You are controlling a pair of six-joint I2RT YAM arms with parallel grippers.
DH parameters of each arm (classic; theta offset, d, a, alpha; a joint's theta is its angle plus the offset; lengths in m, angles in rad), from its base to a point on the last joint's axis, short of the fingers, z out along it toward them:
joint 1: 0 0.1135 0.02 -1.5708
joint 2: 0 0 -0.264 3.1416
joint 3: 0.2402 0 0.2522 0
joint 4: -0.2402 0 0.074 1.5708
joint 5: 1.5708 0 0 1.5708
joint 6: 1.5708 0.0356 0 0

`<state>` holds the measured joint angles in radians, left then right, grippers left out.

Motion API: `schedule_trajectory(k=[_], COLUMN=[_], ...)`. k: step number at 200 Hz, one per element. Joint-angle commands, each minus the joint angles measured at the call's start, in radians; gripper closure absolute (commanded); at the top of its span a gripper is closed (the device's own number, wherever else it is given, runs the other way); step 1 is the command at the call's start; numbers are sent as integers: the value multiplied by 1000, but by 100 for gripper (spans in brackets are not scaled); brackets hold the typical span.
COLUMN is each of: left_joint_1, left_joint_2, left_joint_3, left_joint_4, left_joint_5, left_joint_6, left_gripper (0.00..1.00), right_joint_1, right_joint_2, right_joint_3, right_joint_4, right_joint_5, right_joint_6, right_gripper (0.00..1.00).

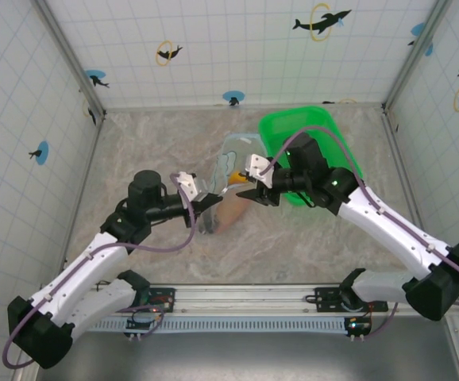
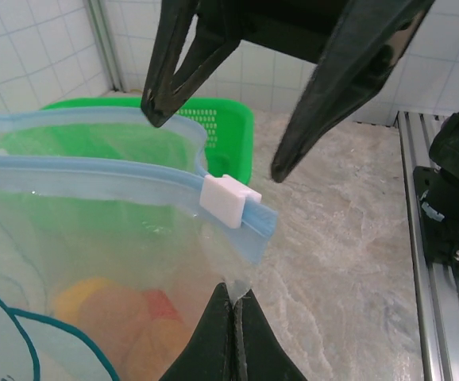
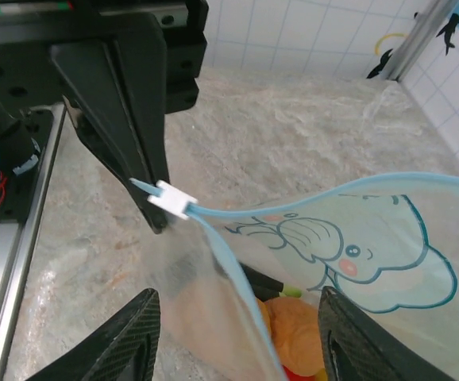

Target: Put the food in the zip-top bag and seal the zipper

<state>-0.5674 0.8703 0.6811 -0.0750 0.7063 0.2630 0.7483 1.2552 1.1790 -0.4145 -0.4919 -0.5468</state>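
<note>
Food (image 3: 293,337) lies inside the zip-top bag (image 3: 356,238), its corner pinched tight by the left gripper (image 2: 231,305) just below the white slider (image 2: 229,198); the right gripper (image 3: 237,298) hangs slack-jawed over the gaping zipper (image 2: 94,171), sealing not yet done

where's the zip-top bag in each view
top external: zip-top bag at centre, left of the green basket
left wrist: bag in the lower left
right wrist: bag in the lower right, elephant print showing
shared landmark: the orange food inside it
</note>
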Motion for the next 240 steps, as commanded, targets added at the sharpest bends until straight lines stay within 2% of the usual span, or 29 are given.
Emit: schedule_trajectory(k=[1,21,53,55,63,86,101,118,150,193,214,240], left_joint_1=[9,9,8,8,8,9,7,8,6,2,0,-1], left_joint_2=[-28,-47,-104,-109,-130,-194,-232,-254,-272,-260,-255,-251], left_joint_3=[-22,-46,-128,-134,-160,-232,-270,-288,-295,-277,-273,-273], left_joint_4=[7,26,122,129,158,252,313,344,389,406,409,408], left_joint_5=[41,18,-28,-34,-53,-141,-185,-234,-268,-256,-254,-247], left_joint_6=[-16,-50,-140,-147,-168,-224,-245,-253,-254,-237,-235,-230], left_gripper=[100,100,100,100,88,69,61,59,58,61,69,90], right_joint_1=[-4,-3,17,18,24,29,34,42,53,64,65,65], right_joint_2=[44,79,110,111,117,148,169,183,206,224,228,226], right_joint_3=[39,65,77,76,85,137,173,195,222,232,235,241], right_joint_4=[4,-12,-24,-22,-15,-25,-48,-61,-88,-104,-104,-103], right_joint_5=[-18,-63,-129,-132,-137,-153,-151,-148,-137,-128,-128,-128], right_joint_6=[-34,-33,-11,-6,24,109,139,157,166,174,179,188], right_gripper=[48,63,100,100,100,100,100,100,100,100,100,100])
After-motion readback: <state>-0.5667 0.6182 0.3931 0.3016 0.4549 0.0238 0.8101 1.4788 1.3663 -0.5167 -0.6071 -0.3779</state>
